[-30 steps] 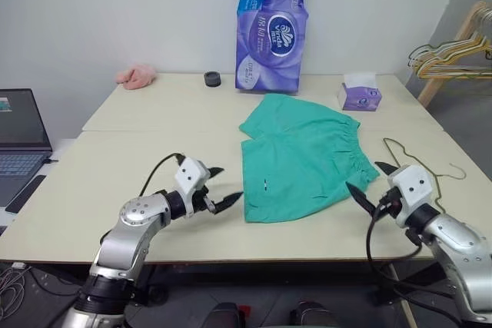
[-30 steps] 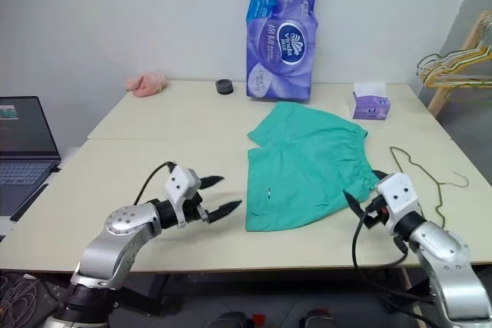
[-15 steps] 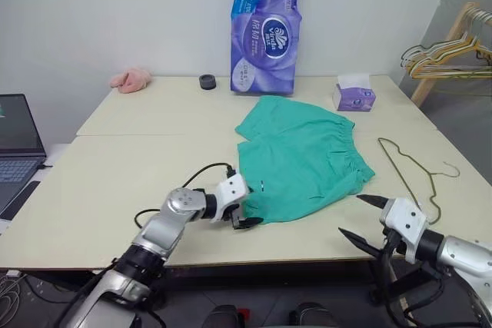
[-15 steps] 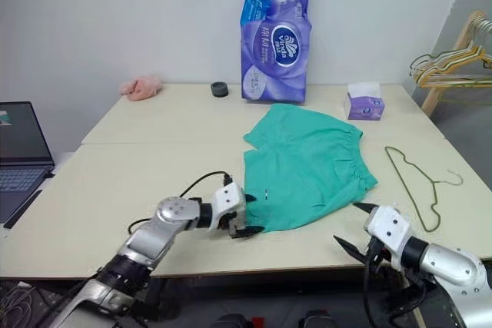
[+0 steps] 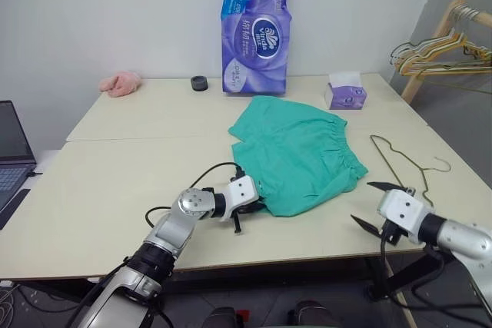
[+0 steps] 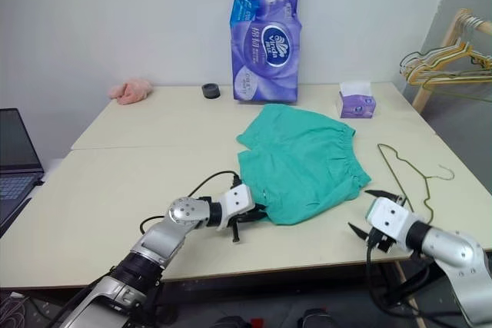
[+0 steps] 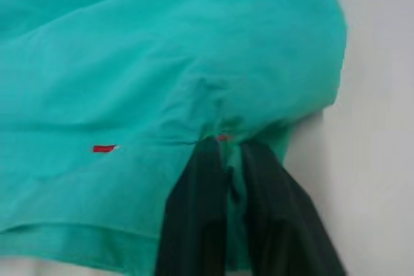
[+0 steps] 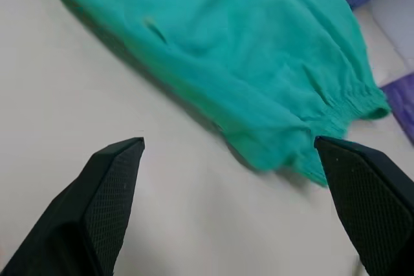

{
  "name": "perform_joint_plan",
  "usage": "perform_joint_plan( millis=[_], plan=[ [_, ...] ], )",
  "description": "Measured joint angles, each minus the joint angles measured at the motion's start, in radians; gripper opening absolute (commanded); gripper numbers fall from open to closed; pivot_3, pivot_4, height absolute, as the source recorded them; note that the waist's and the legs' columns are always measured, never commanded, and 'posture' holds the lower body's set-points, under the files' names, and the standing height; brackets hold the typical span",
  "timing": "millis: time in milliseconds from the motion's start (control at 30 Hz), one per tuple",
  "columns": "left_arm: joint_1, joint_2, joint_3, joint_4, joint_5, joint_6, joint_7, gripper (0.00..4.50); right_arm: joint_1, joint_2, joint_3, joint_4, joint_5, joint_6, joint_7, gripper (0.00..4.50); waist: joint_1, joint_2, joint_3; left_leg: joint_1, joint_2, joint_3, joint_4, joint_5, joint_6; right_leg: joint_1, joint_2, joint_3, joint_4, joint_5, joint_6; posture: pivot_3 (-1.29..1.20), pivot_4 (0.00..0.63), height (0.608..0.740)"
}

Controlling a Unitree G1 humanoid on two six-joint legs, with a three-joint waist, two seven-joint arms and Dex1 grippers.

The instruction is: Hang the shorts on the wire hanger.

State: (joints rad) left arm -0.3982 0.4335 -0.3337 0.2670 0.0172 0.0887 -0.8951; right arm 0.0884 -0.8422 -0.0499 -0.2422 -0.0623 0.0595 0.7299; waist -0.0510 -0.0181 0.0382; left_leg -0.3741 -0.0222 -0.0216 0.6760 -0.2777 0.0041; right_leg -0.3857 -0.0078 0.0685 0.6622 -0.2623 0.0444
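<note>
The left gripper is clamped on the near hem of the shorts, which lie spread flat toward the right half of the surface. The right gripper, its fingers wide apart and empty, hovers at the near right edge, just beside the hanger, which lies flat along the right edge, apart from the shorts.

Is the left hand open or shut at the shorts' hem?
Shut. In the left wrist view the left hand has its two black fingers pressed together, pinching a fold of the shorts at the hem.
</note>
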Motion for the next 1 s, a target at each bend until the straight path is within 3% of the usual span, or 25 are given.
perform_joint_plan(
  millis=[233, 633, 733, 1000],
  plan=[
    [-0.026, 0.023, 0.115, -0.061, -0.075, 0.048, 0.01, 0.02, -0.316, -0.051, 0.178, 0.388, -0.177, -0.254, 0.032, 4.5, -0.003, 0.0, 0.0, 0.0, -0.001, 0.0, 0.0, -0.002, 0.001, 0.0, -0.001, 0.001, 0.0, 0.001, -0.002, -0.07, 0.014, 0.74],
    [-0.009, 0.016, 0.126, -0.145, -0.097, 0.104, 0.007, 0.02, -0.684, 0.066, 0.414, 0.878, -0.437, -0.536, -0.072, 4.5, -0.006, 0.0, 0.0, 0.0, -0.002, 0.0, 0.0, -0.002, 0.001, 0.0, -0.008, 0.003, 0.001, 0.001, -0.003, -0.05, 0.013, 0.74],
    [-0.009, 0.024, 0.126, -0.145, -0.098, 0.104, -0.001, 0.0, -0.732, 0.076, 0.437, 0.958, -0.467, -0.576, -0.1, 3.91, -0.006, 0.0, 0.0, 0.0, -0.002, -0.001, 0.0, -0.002, 0.001, 0.0, -0.008, 0.003, 0.001, 0.002, -0.003, -0.05, 0.013, 0.74],
    [0.003, 0.102, 0.138, -0.141, -0.098, 0.094, -0.037, 0.0, -0.751, 0.081, 0.46, 1.057, -0.47, -0.641, -0.1, 1.12, -0.008, 0.0, 0.0, 0.0, -0.002, -0.001, 0.0, -0.002, 0.001, 0.0, -0.009, 0.003, 0.002, 0.001, -0.003, -0.04, 0.013, 0.74]
  ],
)
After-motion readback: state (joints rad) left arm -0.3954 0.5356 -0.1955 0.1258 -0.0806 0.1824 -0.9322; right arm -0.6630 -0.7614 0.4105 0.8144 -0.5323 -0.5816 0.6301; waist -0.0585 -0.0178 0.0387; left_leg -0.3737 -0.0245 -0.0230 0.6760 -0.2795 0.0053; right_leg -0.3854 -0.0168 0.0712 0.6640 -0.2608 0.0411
